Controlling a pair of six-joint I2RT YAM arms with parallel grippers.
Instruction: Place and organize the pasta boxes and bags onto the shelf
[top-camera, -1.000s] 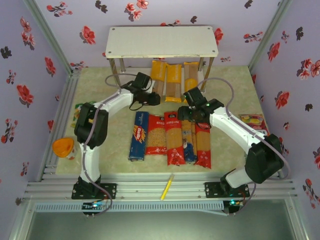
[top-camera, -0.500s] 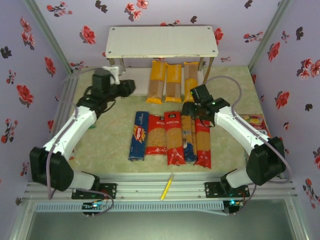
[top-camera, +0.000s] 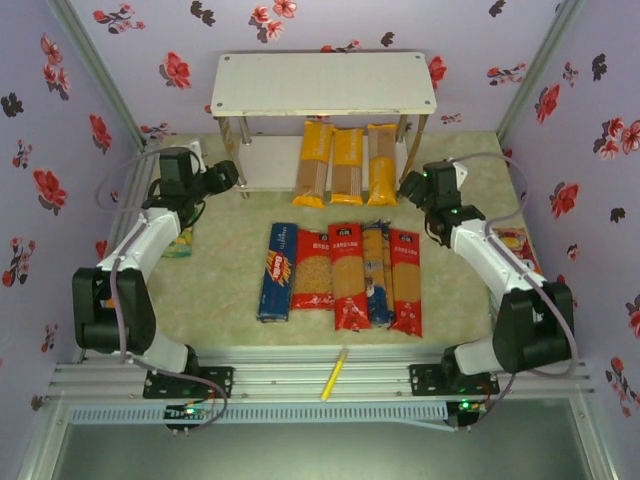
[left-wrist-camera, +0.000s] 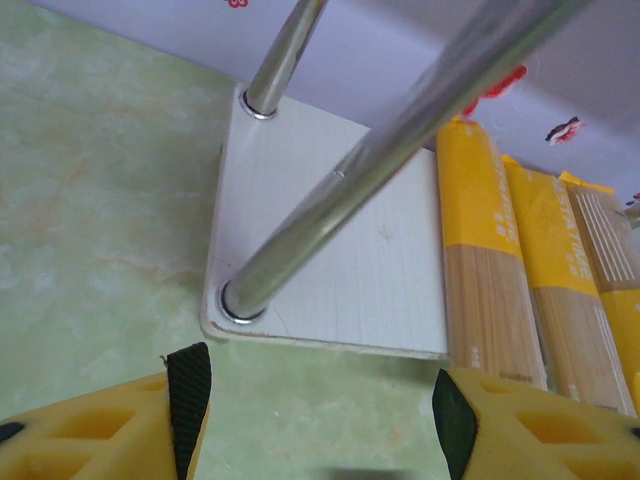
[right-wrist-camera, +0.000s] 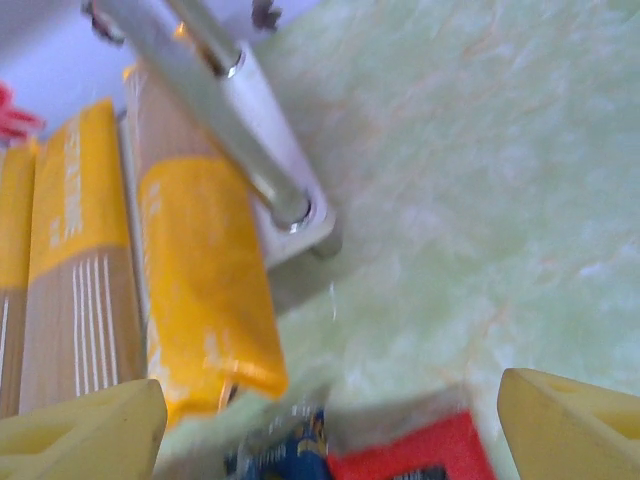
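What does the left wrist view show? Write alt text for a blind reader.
The open left gripper faces the front left corner of the white shelf, at its lower board, where a silver post rises. Three yellow-ended spaghetti bags lie along the board's right side.

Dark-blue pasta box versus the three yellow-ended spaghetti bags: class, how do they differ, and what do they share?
The dark-blue box lies on the table; the yellow-ended bags lie on the shelf's lower tier. The box is opaque with a logo; the bags show their spaghetti. Both lie flat, lengthwise front to back.
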